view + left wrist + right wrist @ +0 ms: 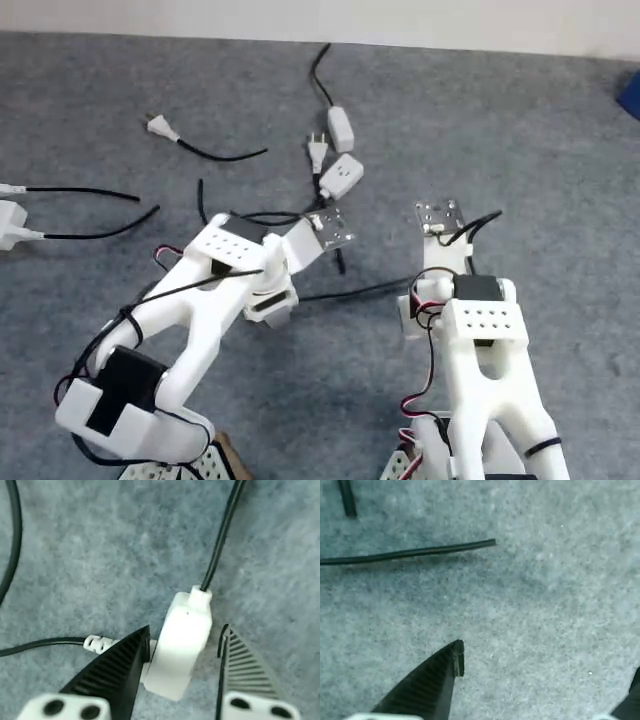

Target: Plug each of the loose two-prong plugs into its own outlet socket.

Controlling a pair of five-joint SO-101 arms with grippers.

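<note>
A white outlet socket [182, 645] with a black cable lies on the grey carpet between the fingers of my open left gripper [185, 629]. It is close to one finger [117, 667], with a gap to the other. A white plug [96, 643] lies against the socket's side; that finger hides whether it is inserted. From above, my left gripper [328, 228] sits over this socket [340, 178]. A second socket [340, 128] and a plug [316, 150] lie beyond. A loose white plug [158, 125] rests far left. My right gripper [440, 215] [547, 662] hangs open over bare carpet.
Black cables [360, 290] run between the two arms, and one cut cable end [492, 542] lies ahead of the right gripper. Another white plug [10, 225] sits at the table's left edge. A blue object [630, 95] shows at the far right.
</note>
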